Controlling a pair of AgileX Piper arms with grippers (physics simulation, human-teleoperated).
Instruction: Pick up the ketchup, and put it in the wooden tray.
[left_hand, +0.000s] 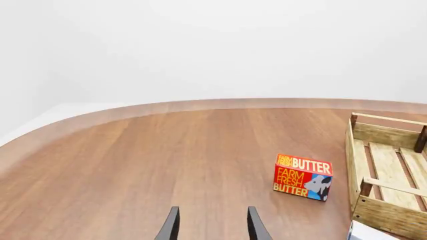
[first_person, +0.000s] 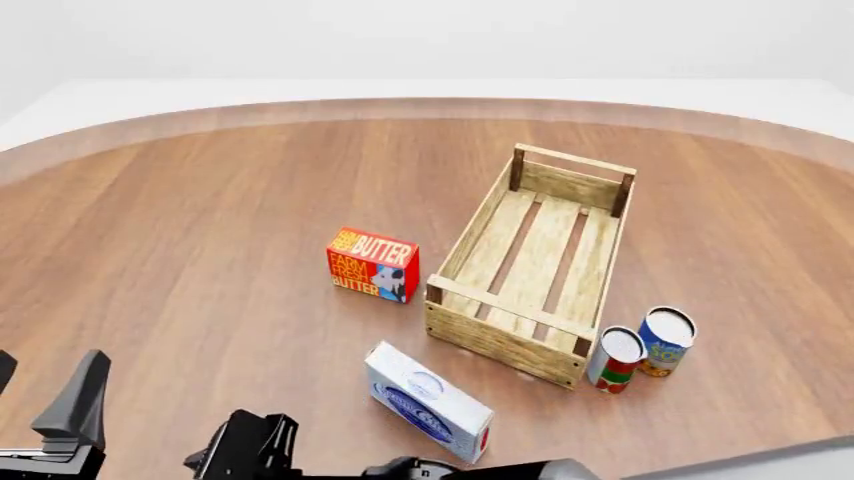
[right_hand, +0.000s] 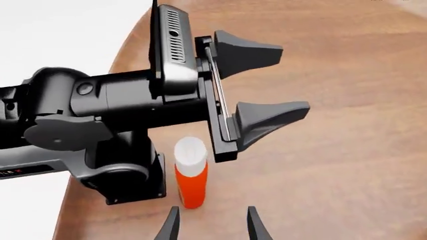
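The ketchup (right_hand: 191, 177), a red-orange bottle with a white cap, stands upright at the table's near edge beside the left arm's base. It shows only in the right wrist view and is out of the front view. My right gripper (right_hand: 213, 226) is open, its fingertips just short of the bottle and apart from it. My left gripper (right_hand: 291, 80) is open and empty above bare table; it also shows in its own view (left_hand: 213, 226) and at the front view's bottom left (first_person: 47, 388). The wooden tray (first_person: 514, 345) lies right of centre, with nothing in it.
A red butter box (first_person: 372, 264) stands left of the tray. A white-and-blue box (first_person: 427, 400) lies near the tray's front corner. A red-and-white can (first_person: 617, 358) and a blue can (first_person: 665, 340) stand to the tray's right. The right arm (first_person: 254, 445) reaches across the bottom edge.
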